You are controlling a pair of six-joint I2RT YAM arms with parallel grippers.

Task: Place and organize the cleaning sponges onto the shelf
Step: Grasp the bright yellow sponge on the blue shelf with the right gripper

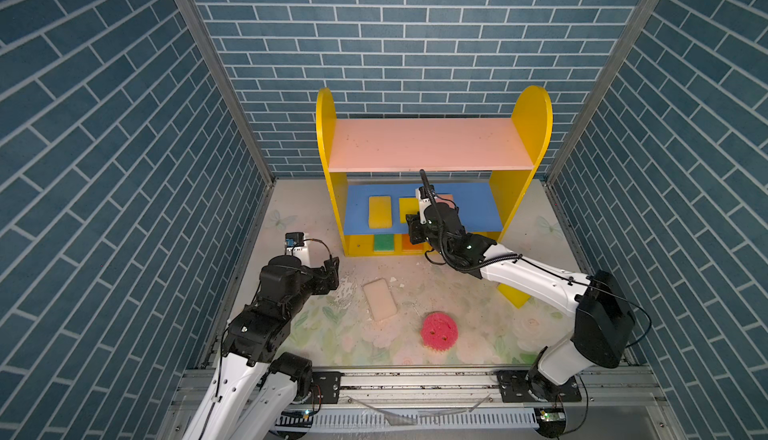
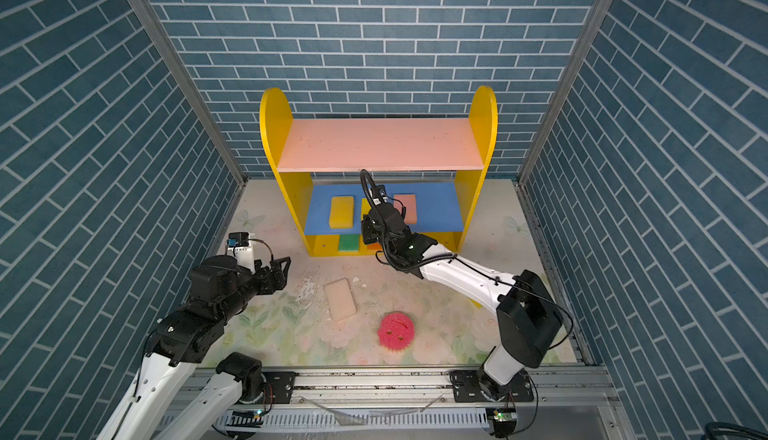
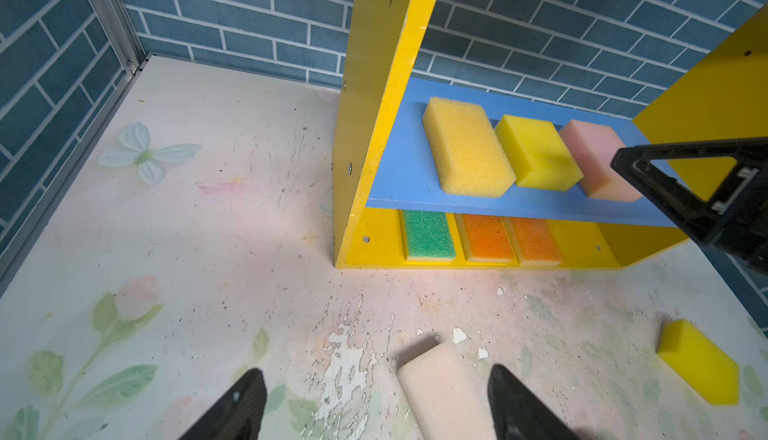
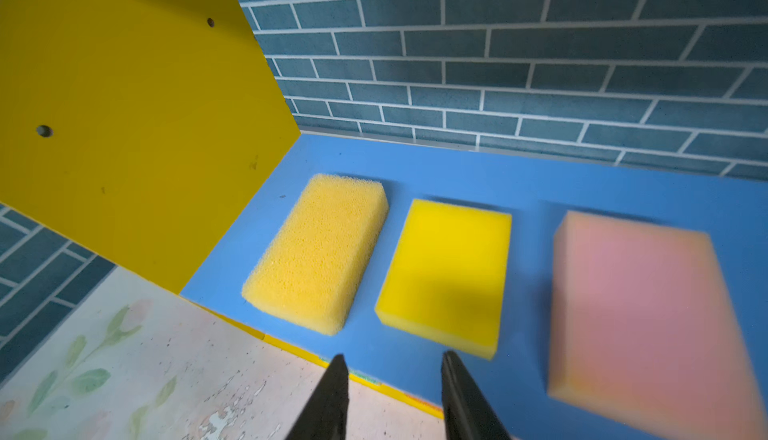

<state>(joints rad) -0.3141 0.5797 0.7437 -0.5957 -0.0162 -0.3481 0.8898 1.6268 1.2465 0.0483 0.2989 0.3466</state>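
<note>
Bright, even light from above; no glare. Soft shadows under the boards of the yellow-sided three-level shelf [image 1: 532, 126]. On it, the pink rectangular foam sponge [image 4: 640, 313] smears; my right fingertips [image 4: 332, 400] blur. Brick lines bow at edges.

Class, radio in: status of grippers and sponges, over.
Left gripper open, near cream sponge. Right gripper open, empty, at blue board. Six sponges shelved, three on table. Nothing in the way.

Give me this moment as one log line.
shelf: six sponges | table: cream sponge, smiley sponge, yellow sponge | left gripper: open near cream sponge | right gripper: open at blue board
</note>
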